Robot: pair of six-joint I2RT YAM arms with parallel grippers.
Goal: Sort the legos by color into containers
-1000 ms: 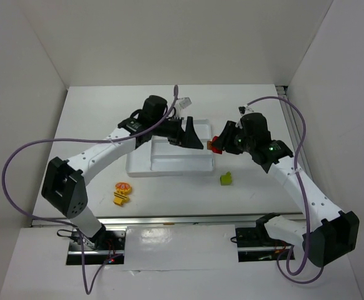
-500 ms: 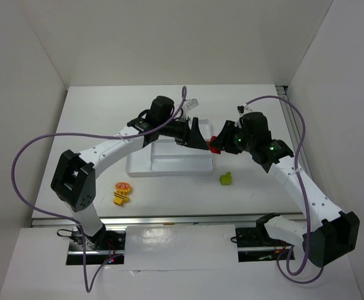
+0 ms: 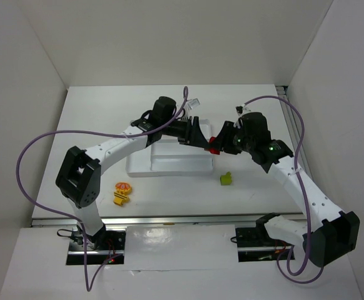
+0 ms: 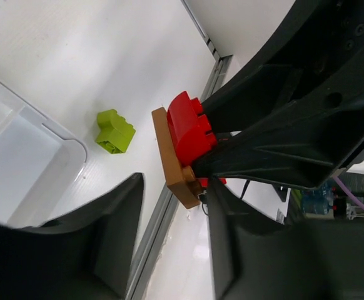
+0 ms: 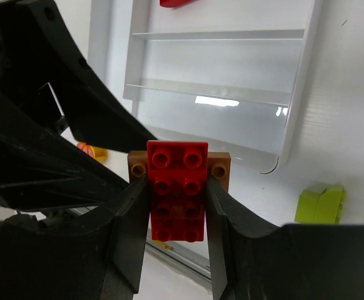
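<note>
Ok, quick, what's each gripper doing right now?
Left gripper: open, holding nothing.
Right gripper: closed on the red brick atop the brown plate.

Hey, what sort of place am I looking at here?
Probably a robotics lab test booth: white walls enclose a table, two cabled arms sit at its near edge, and a tray and toy bricks serve as props.

Robot lab test cell: plain white walls [image 3: 169,37] box in a white table [image 3: 94,112], two robot arms [image 3: 116,145] bolted at its edge, loose purple cables [image 3: 20,164], bare wiring [image 3: 101,245] by the bases.
</note>
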